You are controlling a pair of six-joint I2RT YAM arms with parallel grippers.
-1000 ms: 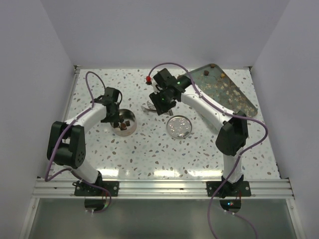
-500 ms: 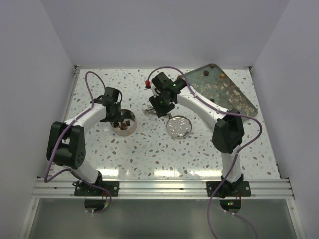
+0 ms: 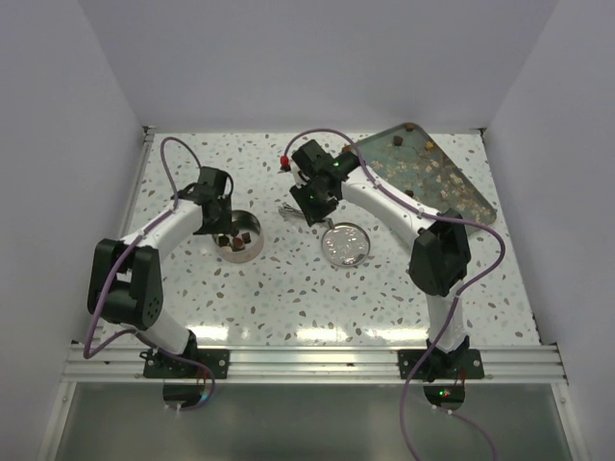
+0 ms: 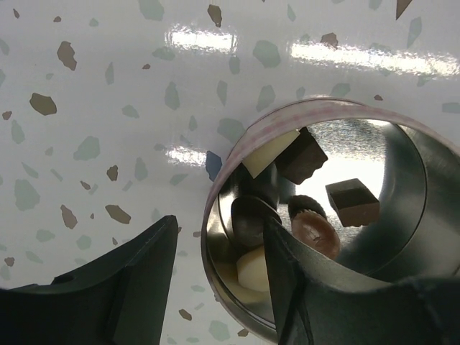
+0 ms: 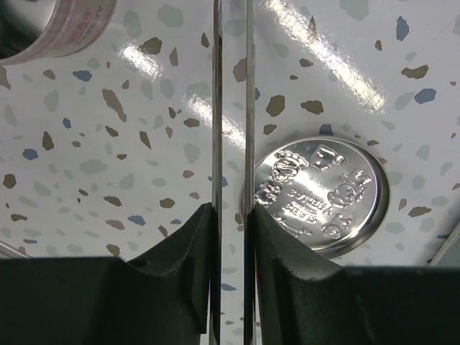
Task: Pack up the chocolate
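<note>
Bright, even overhead light, shadows soft. Strip glare on glossy white speckled terrazzo tabletop [image 4: 374, 57]; hot reflections inside round shiny metal tin [image 4: 410, 172]. Left gripper's black fingers [image 4: 108, 287] soft-focus near lens.

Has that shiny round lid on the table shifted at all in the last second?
No. The lid sits at the same gap right of the tin as before.
</note>
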